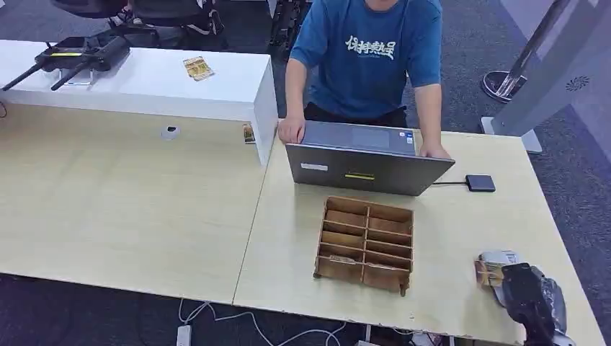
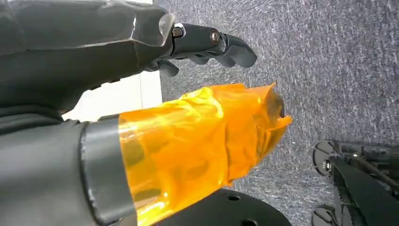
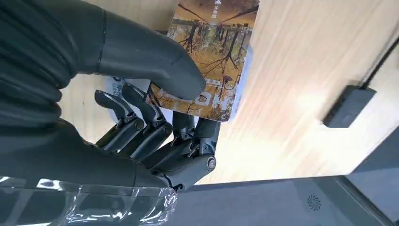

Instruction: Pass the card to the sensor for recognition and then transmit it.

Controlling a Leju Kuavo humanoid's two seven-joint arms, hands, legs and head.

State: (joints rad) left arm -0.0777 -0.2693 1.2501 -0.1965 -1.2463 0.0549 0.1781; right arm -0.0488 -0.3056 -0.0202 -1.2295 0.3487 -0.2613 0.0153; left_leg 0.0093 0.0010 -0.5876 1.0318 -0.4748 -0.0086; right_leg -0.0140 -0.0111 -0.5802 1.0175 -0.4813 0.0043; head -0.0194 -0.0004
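1 card: autumn-tree print, pinched between thumb and fingers of the right hand, low over the near right corner of the table; in the head view it shows just beside a pale flat device there, likely the sensor.
Right hand, grip: thumb across the card face, fingers beneath, so the flat side stays free for reading.
Sensor: probably the pale flat device right under the card.
Left hand: fingers curled, nothing held, hanging over carpet.
Person: hands at the laptop, likely watching the readout.
Wooden divider tray: between laptop and table edge; probable destination.
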